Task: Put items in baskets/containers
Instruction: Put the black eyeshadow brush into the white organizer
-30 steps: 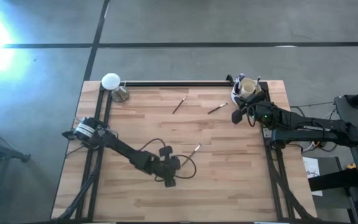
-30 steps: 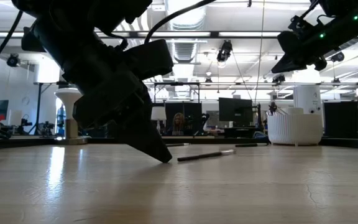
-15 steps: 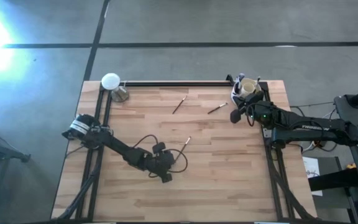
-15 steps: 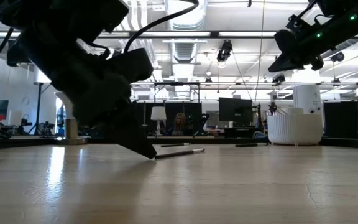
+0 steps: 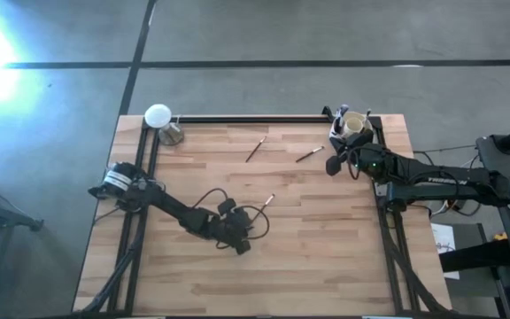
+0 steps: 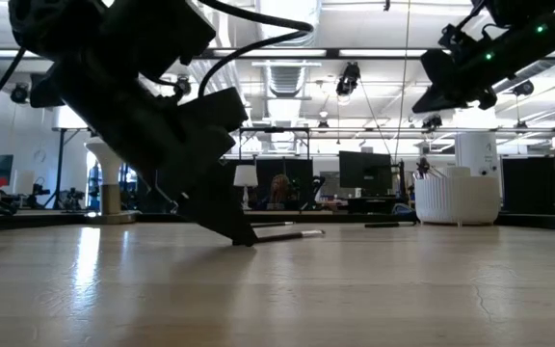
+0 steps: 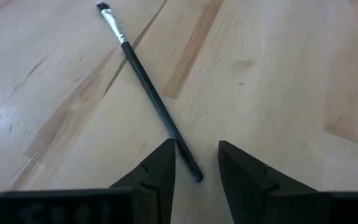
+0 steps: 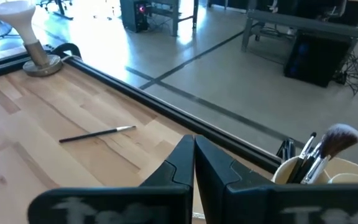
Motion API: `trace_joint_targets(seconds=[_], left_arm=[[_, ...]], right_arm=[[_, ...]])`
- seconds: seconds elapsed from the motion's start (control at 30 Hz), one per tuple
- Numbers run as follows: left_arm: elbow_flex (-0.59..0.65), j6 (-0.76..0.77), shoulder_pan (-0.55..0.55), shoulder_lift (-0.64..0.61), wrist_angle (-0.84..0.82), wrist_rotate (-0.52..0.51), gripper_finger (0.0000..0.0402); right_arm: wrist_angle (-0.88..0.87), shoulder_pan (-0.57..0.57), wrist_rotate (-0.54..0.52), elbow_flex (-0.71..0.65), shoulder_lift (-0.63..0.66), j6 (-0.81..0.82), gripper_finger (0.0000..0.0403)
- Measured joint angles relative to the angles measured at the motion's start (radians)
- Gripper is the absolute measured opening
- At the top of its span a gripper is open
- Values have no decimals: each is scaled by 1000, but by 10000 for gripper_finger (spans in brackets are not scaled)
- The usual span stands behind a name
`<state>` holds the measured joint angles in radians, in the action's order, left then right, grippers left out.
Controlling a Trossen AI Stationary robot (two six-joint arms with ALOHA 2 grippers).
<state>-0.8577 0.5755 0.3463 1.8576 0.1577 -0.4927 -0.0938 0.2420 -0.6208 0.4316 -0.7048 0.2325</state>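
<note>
A thin dark-handled brush [image 7: 143, 74] lies flat on the wooden table [image 5: 326, 257], near its middle [image 5: 262, 206]. My left gripper [image 7: 194, 152] is open and low over the table [image 5: 247, 227], slanting down. Its two fingers stand on either side of the brush's handle end. The cream-white cup [image 5: 352, 126] stands at the far right corner with several brushes upright in it [image 8: 319, 149]. My right gripper [image 8: 193, 146] hangs shut in the air just in front of the cup [image 5: 334, 165]. My left gripper has the brush's handle end [image 7: 190, 169] lying between its open fingers. The handle runs close along one finger [image 7: 161, 163]; I cannot tell whether they touch. The brush rests on the table along its whole length.
Two more brushes lie on the far part of the table [image 5: 256, 150] [image 5: 309, 154]. A white funnel-shaped shade on a brass-coloured stand [image 5: 159, 120] sits at the far left corner. A black frame rail [image 5: 255, 120] runs along the far edge.
My left gripper has gone slightly toward the table's far edge, and the brush at its fingertips has slid along the table with it. The gripper has then rolled and opened, and the brush has stayed lying flat.
</note>
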Motion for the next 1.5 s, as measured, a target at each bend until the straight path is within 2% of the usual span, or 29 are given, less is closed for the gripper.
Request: trace_joint_targets(seconds=[0.1, 0.2, 0.33, 0.4, 0.53, 0.67, 0.87, 1.1, 1.2, 1.37, 1.5], left_arm=[[0, -1, -3, 7, -1, 3, 110], [8, -1, -3, 6, -23, 3, 84], [37, 3, -4, 4, -24, 3, 22], [68, 11, -4, 5, -9, 4, 9], [142, 19, -2, 6, 93, 1, 5], [235, 21, 1, 7, 251, -10, 3], [345, 24, 1, 8, 444, -16, 2], [358, 10, 1, 8, 469, -16, 1], [358, 9, 1, 8, 469, -15, 1], [358, 6, 1, 10, 468, -15, 0], [358, 4, 1, 10, 468, -15, 0]], right_arm=[[6, 0, 1, 0, -4, 0, 9], [15, -2, 16, -1, -17, 11, 9], [97, -16, 111, -31, -84, 34, 9], [198, -34, 181, -63, -144, 30, 8], [404, -62, 333, -110, -282, -12, 9], [451, -88, 431, -91, -408, -4, 14], [483, -168, 450, -52, -628, -34, 58], [586, -192, 630, 32, -842, -129, 121], [582, -192, 656, 78, -916, -141, 138], [562, -190, 707, 139, -1013, -158, 146], [552, -190, 750, 170, -1057, -171, 137]])
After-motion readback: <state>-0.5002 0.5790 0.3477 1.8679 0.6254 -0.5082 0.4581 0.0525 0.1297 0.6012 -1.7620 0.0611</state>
